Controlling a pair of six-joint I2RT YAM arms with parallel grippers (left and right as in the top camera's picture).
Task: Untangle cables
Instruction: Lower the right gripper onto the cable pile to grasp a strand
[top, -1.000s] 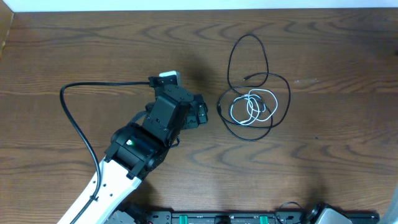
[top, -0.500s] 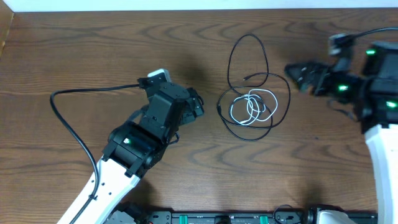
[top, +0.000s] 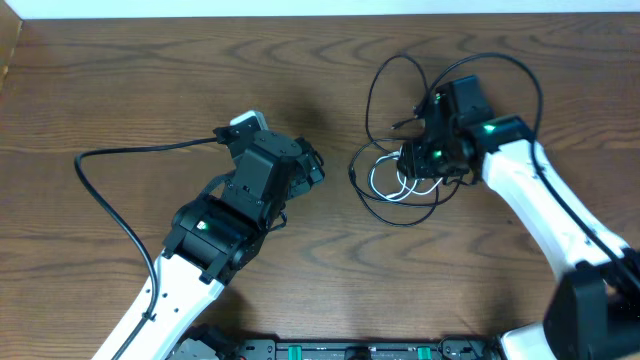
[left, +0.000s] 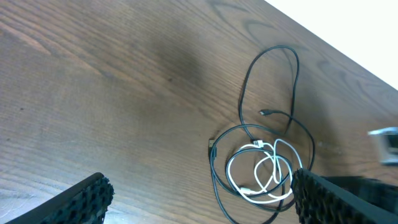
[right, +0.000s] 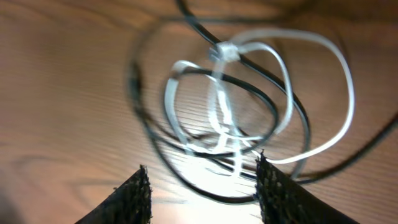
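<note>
The cables lie tangled on the wooden table right of centre. The black cable (top: 372, 100) makes a tall loop and a wider ring; the white cable (top: 385, 185) is coiled inside that ring. My right gripper (top: 412, 163) is down over the coil, open, its jaws partly apart. In the right wrist view, blurred strands of the white cable (right: 323, 43) and black cable (right: 186, 180) run between the right gripper's (right: 202, 199) fingers. My left gripper (top: 318, 170) hovers left of the tangle, wide open and holding nothing. The left wrist view shows the white cable (left: 231, 171) and black cable (left: 245, 81) ahead of the left gripper (left: 205, 202).
A thick black supply cable (top: 120, 205) trails from the left arm across the left side of the table. Another (top: 520, 65) arcs above the right arm. A black rail (top: 350, 350) runs along the near edge. The table's far edge (top: 300, 17) meets a white wall.
My right arm swung in from the right and came down onto the tangle, its jaws narrowing. The left arm barely shifted and stayed wide open.
</note>
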